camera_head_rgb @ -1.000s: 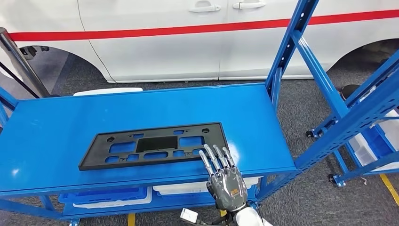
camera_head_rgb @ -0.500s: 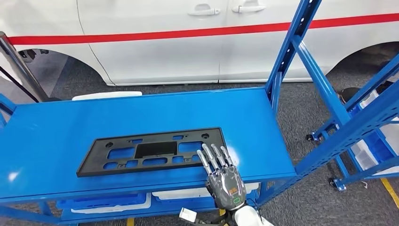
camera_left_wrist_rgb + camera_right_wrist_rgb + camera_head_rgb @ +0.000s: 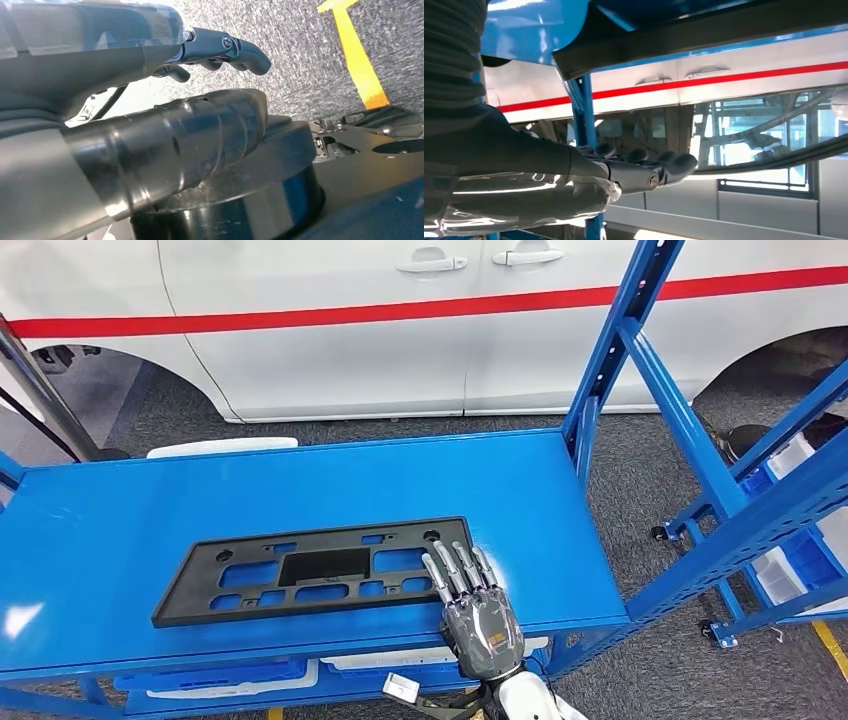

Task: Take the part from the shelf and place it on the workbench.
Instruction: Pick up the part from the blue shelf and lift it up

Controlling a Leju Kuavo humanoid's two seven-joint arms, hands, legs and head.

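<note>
the flat black plastic frame-shaped part (image 3: 310, 572) lies on the blue metal shelf top (image 3: 520, 490), the right hand (image 3: 470, 605) resting straight, slightly spread fingers on its right end, gripping nothing, so lifting now could slide it off.

One black plastic mounting plate (image 3: 315, 572) is counted on the one blue table (image 3: 520, 490). Two robot hands are seen, the right hand (image 3: 476, 610) and the left hand (image 3: 150, 145). One white car (image 3: 400, 330) is counted beyond, with two door handles (image 3: 430, 260).
</note>
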